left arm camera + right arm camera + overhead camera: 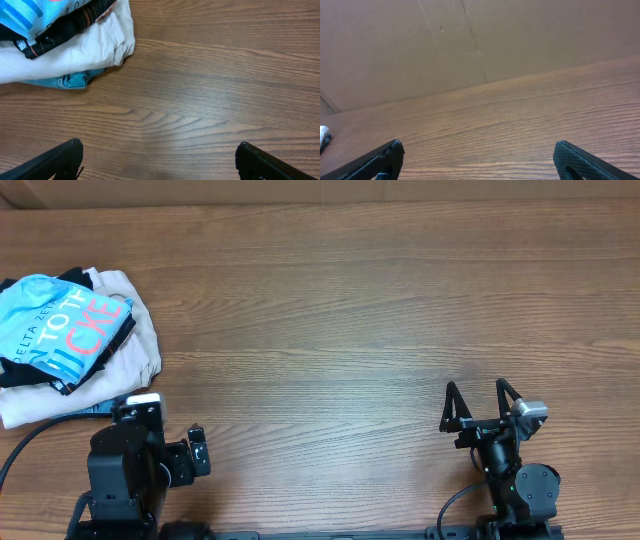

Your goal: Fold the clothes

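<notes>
The light sky-blue T-shirt (60, 325) with white and coral-red lettering lies folded on top of a pile at the far left of the table; its corner shows in the left wrist view (25, 12). My left gripper (159, 155) is open and empty near the front edge, just below and right of the pile. My right gripper (478, 405) is open and empty at the front right, far from the shirt; it also shows in the right wrist view (479, 155).
Under the shirt lie a black folded garment (35, 375), a cream folded garment (135, 340) and a bit of blue denim (75, 80). A cardboard wall (470, 40) stands behind the table's far edge.
</notes>
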### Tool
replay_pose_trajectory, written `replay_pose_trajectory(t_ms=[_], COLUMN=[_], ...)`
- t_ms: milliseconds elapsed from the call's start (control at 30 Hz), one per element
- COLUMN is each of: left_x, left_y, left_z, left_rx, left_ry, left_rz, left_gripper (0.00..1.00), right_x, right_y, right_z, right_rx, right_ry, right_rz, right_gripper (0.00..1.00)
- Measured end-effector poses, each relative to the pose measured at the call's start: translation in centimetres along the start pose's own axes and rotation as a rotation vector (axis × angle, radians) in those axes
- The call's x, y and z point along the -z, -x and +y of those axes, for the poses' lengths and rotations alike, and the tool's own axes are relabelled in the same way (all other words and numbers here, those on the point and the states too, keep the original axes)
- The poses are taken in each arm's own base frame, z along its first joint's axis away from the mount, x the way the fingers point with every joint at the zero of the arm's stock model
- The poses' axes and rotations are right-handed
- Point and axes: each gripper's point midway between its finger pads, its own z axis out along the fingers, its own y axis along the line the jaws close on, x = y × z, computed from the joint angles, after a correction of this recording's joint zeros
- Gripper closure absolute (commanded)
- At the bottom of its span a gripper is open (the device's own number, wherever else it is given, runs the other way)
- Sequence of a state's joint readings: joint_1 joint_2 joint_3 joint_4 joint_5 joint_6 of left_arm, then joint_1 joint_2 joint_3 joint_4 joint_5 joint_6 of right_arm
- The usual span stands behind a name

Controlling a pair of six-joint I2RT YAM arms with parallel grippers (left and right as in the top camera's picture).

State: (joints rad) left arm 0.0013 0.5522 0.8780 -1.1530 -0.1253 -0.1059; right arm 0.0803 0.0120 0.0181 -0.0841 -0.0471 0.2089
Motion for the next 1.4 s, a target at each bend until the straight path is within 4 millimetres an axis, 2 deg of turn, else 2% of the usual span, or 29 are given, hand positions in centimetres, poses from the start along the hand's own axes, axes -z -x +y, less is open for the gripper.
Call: replay_pose_trajectory(t_ms=[900,1033,1133,1400], left_x=[-0.3,-1.2,-2.0,-6.4], left_y=[-0.4,-1.2,-1.2,-1.9], left_z=[0.0,0.0,0.0,-0.8], left_rx=[-0.001,0.002,0.013,0.051], left_ry=[0.002,0.003,-0.003,-0.043], left_rz=[0.011,-0.014,-0.1,-0.336], left_gripper=[0.0,0.0,0.0,0.0], right_x=[0.0,0.0,0.0,0.0], right_y=[0.0,0.0,0.0,0.0], right_z=[0.0,0.0,0.0,0.0], right_rx=[0.0,0.0,0.0,0.0], right_ry=[0.0,0.0,0.0,0.0], right_rz=[0.0,0.0,0.0,0.0], right_gripper=[0.0,0.0,0.0,0.0])
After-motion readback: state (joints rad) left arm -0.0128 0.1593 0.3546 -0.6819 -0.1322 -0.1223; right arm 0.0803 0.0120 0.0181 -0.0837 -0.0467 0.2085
